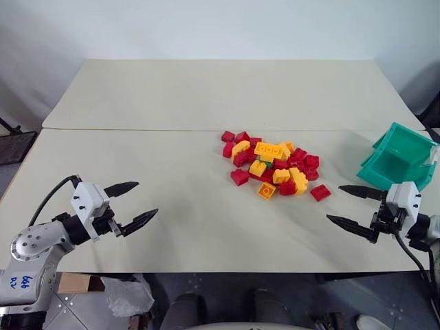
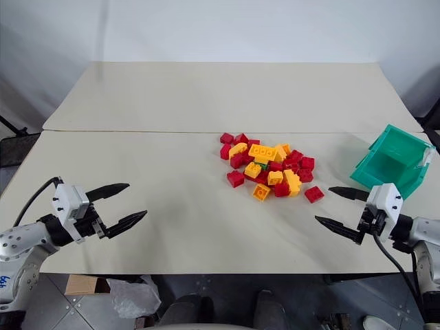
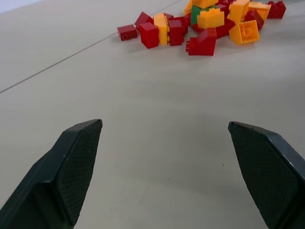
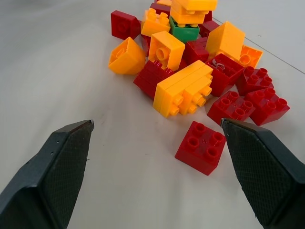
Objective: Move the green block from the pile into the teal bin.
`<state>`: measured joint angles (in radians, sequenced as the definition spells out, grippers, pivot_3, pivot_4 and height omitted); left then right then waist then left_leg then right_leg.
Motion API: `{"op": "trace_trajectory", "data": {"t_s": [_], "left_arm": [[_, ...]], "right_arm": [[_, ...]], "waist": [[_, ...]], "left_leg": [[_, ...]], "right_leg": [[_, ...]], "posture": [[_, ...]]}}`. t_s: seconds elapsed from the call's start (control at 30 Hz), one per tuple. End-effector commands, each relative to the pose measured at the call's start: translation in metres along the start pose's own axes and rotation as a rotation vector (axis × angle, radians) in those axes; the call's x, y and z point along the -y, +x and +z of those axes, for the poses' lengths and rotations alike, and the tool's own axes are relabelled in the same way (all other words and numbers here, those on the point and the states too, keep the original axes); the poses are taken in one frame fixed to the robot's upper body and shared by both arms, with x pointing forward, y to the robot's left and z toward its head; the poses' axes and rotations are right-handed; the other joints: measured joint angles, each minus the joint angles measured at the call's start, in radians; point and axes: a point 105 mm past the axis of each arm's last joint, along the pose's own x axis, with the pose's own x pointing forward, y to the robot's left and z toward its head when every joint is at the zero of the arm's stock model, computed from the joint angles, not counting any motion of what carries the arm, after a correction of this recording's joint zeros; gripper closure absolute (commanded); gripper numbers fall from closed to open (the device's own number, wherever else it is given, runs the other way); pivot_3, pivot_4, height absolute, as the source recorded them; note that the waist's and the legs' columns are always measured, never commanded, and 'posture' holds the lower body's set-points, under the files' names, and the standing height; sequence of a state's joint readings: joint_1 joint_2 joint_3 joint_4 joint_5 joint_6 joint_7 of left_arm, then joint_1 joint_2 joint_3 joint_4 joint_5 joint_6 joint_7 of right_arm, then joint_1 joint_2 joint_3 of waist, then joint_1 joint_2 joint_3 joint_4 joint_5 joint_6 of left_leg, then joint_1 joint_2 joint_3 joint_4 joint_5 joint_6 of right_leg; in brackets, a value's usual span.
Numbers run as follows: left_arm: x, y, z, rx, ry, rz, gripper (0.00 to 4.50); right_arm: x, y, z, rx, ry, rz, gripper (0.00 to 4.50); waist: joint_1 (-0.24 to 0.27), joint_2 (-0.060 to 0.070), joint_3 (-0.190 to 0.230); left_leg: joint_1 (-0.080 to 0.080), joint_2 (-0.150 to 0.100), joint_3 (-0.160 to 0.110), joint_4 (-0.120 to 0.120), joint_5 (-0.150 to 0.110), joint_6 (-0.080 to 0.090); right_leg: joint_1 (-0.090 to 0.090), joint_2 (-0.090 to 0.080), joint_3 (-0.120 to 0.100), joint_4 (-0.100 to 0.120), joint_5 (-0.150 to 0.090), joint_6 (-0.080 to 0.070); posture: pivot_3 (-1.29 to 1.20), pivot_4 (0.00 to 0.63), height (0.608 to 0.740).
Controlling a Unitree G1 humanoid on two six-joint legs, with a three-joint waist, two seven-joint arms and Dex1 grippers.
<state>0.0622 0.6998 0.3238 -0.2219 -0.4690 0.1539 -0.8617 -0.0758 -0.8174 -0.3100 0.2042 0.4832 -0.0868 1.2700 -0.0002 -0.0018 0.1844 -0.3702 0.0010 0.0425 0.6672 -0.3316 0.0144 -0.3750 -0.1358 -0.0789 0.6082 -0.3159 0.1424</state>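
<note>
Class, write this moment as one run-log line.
left gripper: open, empty | right gripper: open, empty | small green plastic studded brick: in red-and-yellow brick pile | teal plastic bin: no brick seen

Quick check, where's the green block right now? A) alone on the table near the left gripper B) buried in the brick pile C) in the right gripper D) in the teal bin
B: the green block sits in the pile, wedged under yellow-orange bricks with red ones alongside; the teal bin has no green block in it, and the right gripper and left gripper are both open and hold nothing.
</note>
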Motion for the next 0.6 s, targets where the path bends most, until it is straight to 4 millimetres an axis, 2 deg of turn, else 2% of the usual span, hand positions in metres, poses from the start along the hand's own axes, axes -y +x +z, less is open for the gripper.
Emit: {"op": "trace_trajectory", "data": {"t_s": [0.03,0.1,0.17,0.2,0.3,0.37,0.57,0.6], "left_arm": [[-0.001,0.0,0.013,0.053,0.014,-0.003,0.0],[-0.003,0.0,0.015,0.076,0.006,0.004,0.0],[0.005,-0.003,0.019,0.117,-0.023,-0.078,0.0],[0.003,-0.003,0.021,0.129,0.023,-0.06,0.0],[0.004,-0.001,0.022,0.13,0.005,-0.076,0.0],[0.011,0.0,0.022,0.128,-0.008,-0.121,0.0],[0.024,0.008,0.026,0.135,-0.035,-0.185,0.0],[0.024,0.009,0.026,0.135,-0.039,-0.185,0.0]], "right_arm": [[0.001,0.005,0.011,0.04,-0.033,-0.015,0.03],[-0.001,0.01,0.015,0.061,-0.029,-0.02,0.03],[-0.001,0.019,0.027,0.119,-0.01,-0.044,0.41],[-0.009,0.026,0.034,0.142,0.001,-0.006,0.63],[-0.027,0.04,0.045,0.157,0.001,0.083,1.61],[-0.035,0.054,0.05,0.156,0.001,0.116,2.29],[-0.044,0.095,0.062,0.132,0.008,0.121,4.3],[-0.043,0.097,0.062,0.126,0.004,0.113,4.48]], "waist": [[0.0,0.0,0.0],[0.0,0.0,0.0],[0.0,0.0,0.0],[0.0,0.0,0.0],[-0.001,0.001,0.0],[0.0,0.0,0.0],[-0.001,0.001,0.0],[0.0,0.0,0.0]], "left_leg": [[0.0,0.0,0.0,0.0,0.0,0.0],[0.0,0.0,0.0,0.0,0.0,0.0],[0.0,0.0,0.0,0.0,0.0,0.0],[0.0,0.0,0.0,0.0,0.0,0.0],[0.0,0.001,0.0,0.0,0.0,0.0],[0.0,0.001,0.0,0.0,0.0,-0.001],[0.0,0.0,-0.001,0.0,0.0,-0.001],[0.0,0.0,-0.001,0.0,0.0,-0.001]], "right_leg": [[0.0,0.0,0.0,0.0,0.0,0.0],[0.0,0.0,0.0,0.0,0.0,0.0],[0.0,0.0,0.0,0.0,0.0,0.0],[0.0,0.0,0.0,0.001,0.0,0.0],[0.0,0.0,0.0,0.001,0.0,0.0],[0.0,0.001,0.0,0.001,0.0,0.0],[-0.001,0.0,0.0,0.001,0.0,0.0],[-0.001,0.0,0.0,0.001,0.0,0.0]], "posture": [[0.0,0.15,0.74],[0.0,0.15,0.74],[0.0,0.15,0.74],[0.0,0.15,0.74],[0.0,0.15,0.74],[0.0,0.15,0.74],[0.0,0.15,0.74],[0.0,0.15,0.74]]}}
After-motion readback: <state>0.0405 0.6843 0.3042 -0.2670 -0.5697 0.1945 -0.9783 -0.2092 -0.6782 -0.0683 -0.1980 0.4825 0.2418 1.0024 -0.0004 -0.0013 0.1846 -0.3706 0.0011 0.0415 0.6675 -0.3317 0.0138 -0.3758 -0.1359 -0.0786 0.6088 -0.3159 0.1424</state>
